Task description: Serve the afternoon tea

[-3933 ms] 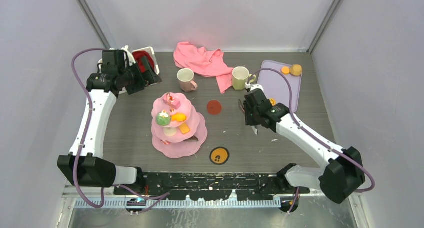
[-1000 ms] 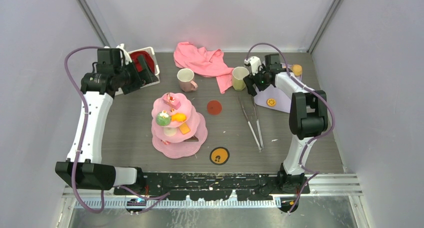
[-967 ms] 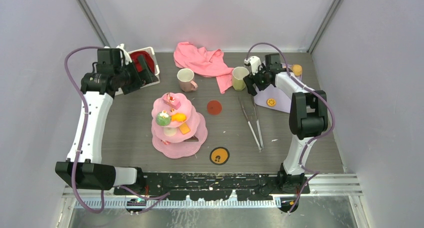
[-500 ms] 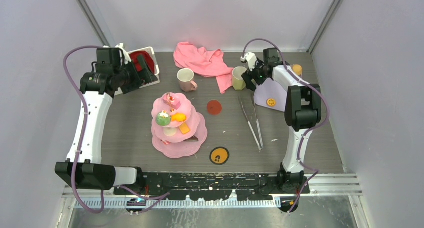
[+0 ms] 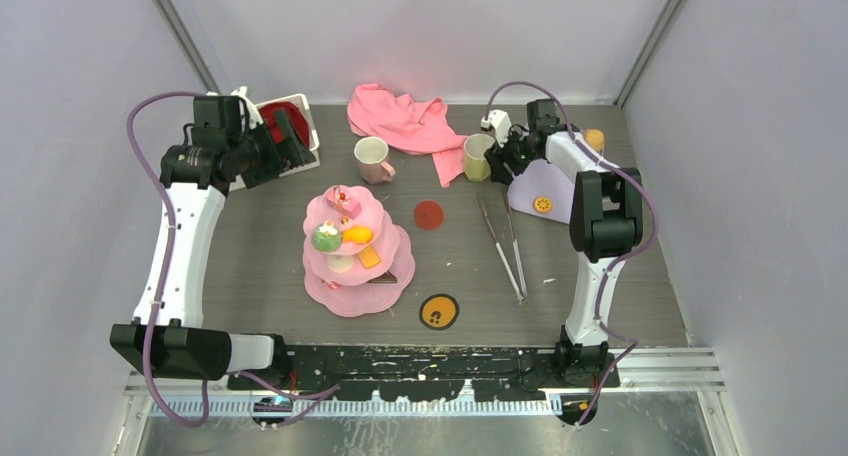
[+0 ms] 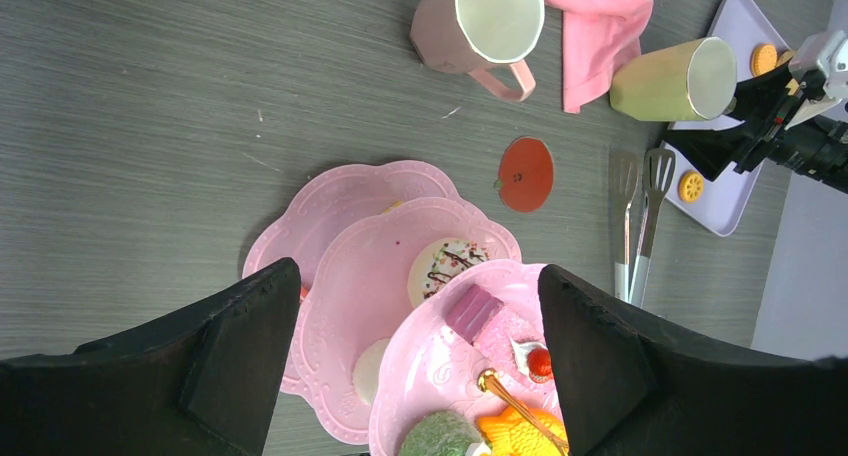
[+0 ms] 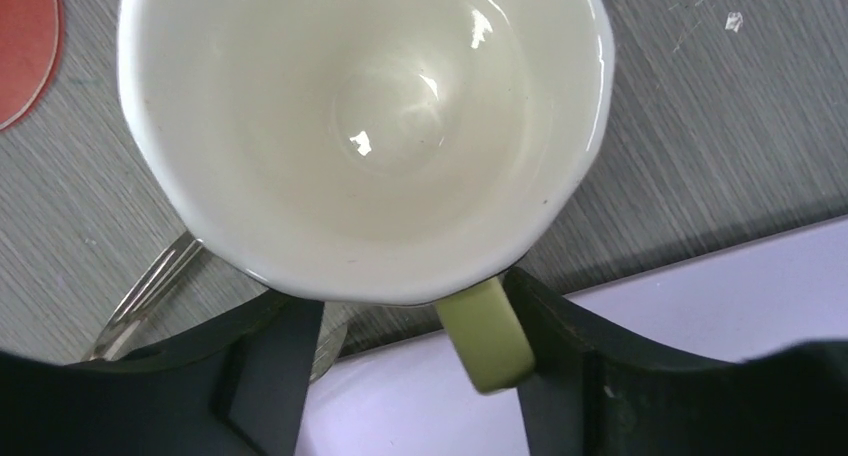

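Right wrist view: the handle (image 7: 485, 348) of the yellow-green mug (image 7: 360, 126), pointed to the bottom of the view, is straddled by the right gripper (image 7: 412, 326); jaws are held apart

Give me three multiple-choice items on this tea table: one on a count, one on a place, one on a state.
1. How many tiers has the cake stand?
A. two
B. four
C. three

2. Where do the tongs lie?
A. on the table, between the red disc and the purple tray
B. on the purple tray
C. on the cake stand

3. The green mug is:
A. full of tea
B. empty
C. upside down

Answers:
1 C, three scalloped plates stack up.
2 A, the top view shows them flat on the wood.
3 B, the right wrist view shows its bare white inside.
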